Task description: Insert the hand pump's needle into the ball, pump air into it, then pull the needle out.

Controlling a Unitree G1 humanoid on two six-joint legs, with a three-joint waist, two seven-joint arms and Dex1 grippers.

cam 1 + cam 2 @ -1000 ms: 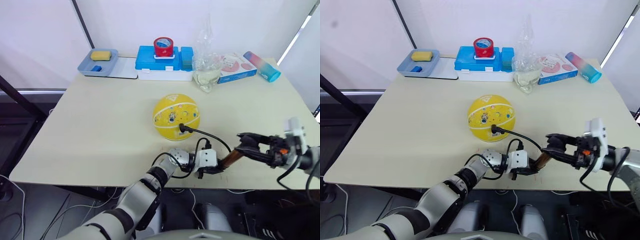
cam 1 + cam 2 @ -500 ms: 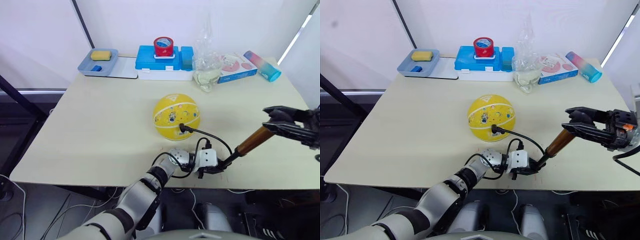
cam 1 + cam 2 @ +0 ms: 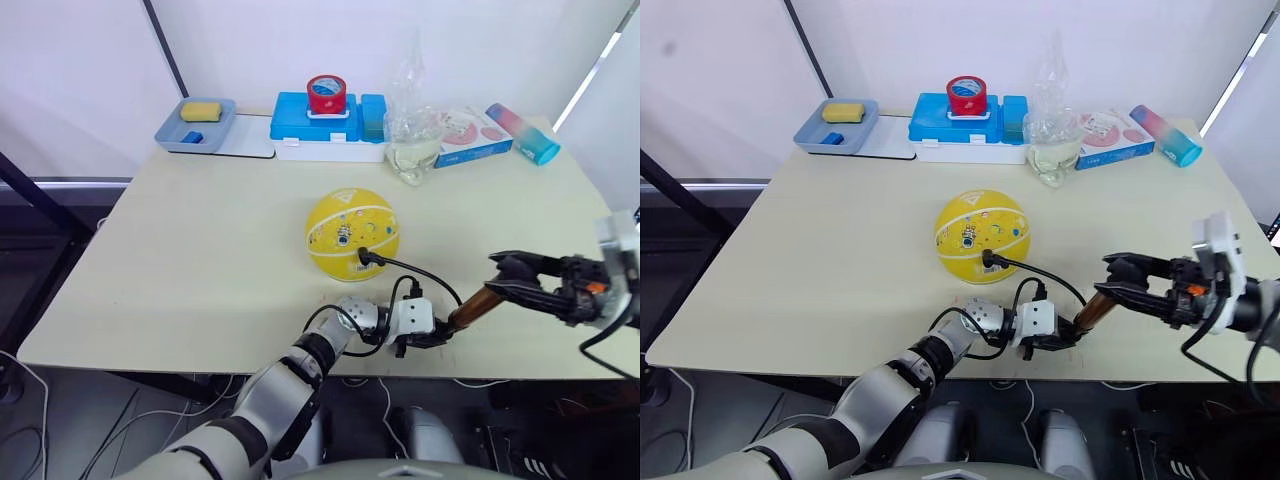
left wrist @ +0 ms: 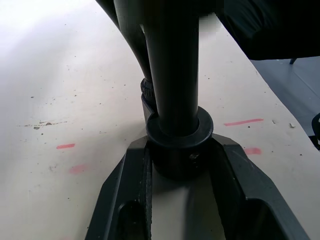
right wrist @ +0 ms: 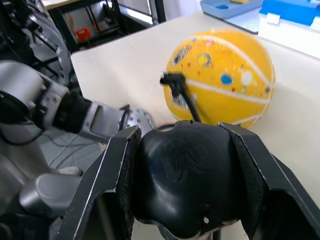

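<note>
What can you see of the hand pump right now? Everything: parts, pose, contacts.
The hand pump is slim, with a metallic gold-bronze barrel and black ends. It lies tilted near the table's front edge. The left gripper is clamped on its black base collar; the right gripper is closed around its rounded black handle. A thin black hose arcs from the base to a black fitting plugged into the yellow ball. The needle itself is hidden.

You are looking at a lab or test room: a plain beige surface [image 3: 200, 260] with red tape marks stands against white screen panels [image 3: 80, 70], props such as a blue box [image 3: 318, 122] and grey tray [image 3: 195, 127] line its far edge, and loose cables [image 3: 30, 400] trail on the floor.
</note>
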